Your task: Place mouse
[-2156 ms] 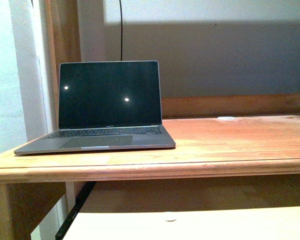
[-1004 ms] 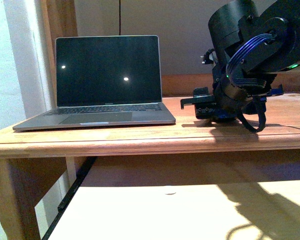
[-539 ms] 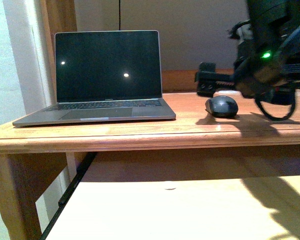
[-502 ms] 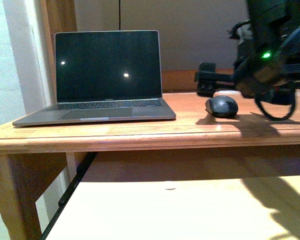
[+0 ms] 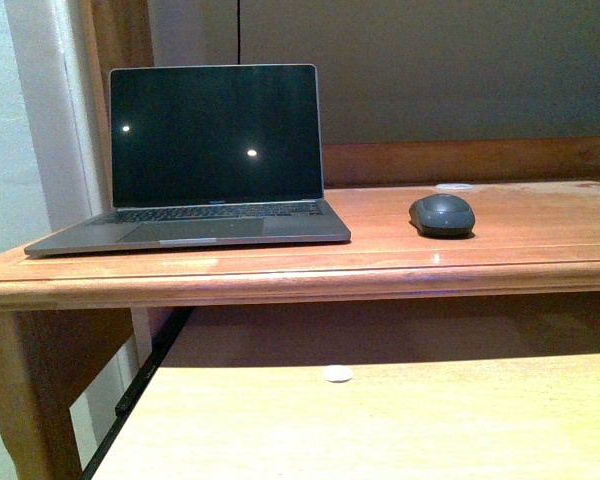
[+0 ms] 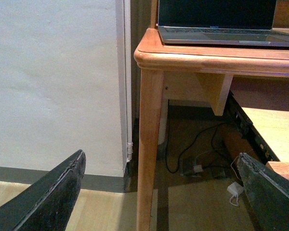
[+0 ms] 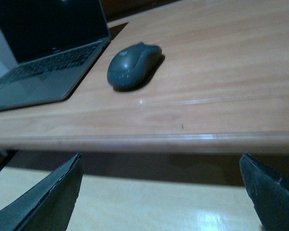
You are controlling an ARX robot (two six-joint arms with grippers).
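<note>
mouse [image 5: 442,214] on desk [image 5: 380,262], R of laptop [image 5: 205,165] | small disc [image 5: 454,186] just behind mouse

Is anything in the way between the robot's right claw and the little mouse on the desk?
Nothing visible is. In the right wrist view the right gripper is open, hanging off the front edge of the desk, and only bare wood lies between it and the mouse. The laptop sits off to one side.
</note>
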